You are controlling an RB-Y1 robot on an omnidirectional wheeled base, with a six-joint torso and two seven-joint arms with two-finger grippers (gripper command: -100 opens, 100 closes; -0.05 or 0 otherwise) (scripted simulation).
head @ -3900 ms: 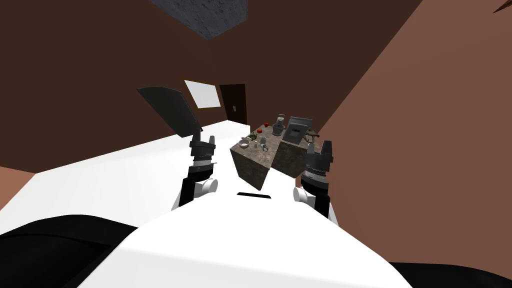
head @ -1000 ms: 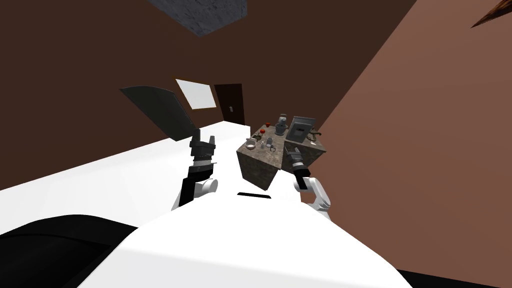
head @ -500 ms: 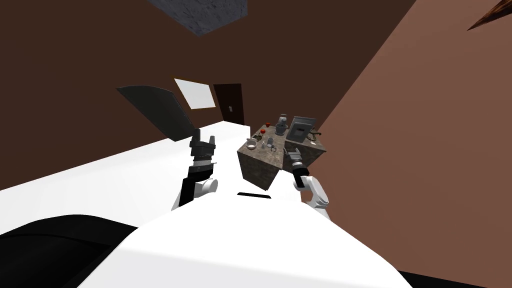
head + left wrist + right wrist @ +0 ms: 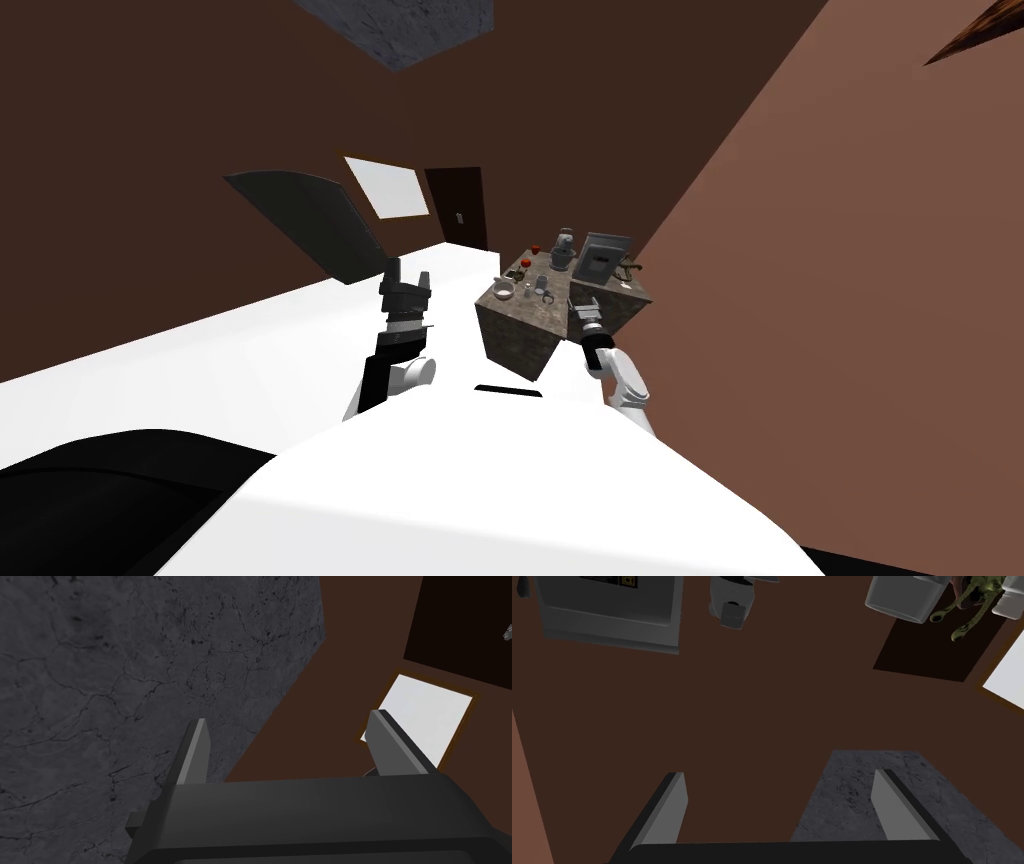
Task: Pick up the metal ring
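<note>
Well, overhead, my right claw [image 4: 583, 305] sits at the table's [image 4: 515, 340] near edge. The ring must lie among small things [image 4: 530, 289] just beyond it, too small to single out. Left wrist: left claw [image 4: 295, 736] apart, idle. Right wrist: right claw apart; I should tilt down first.

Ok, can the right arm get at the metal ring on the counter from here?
Probably yes. The right gripper is open at the near edge of the counter, and what looks like the metal ring lies on the top a little past it toward the bowl, with nothing standing between.
</note>
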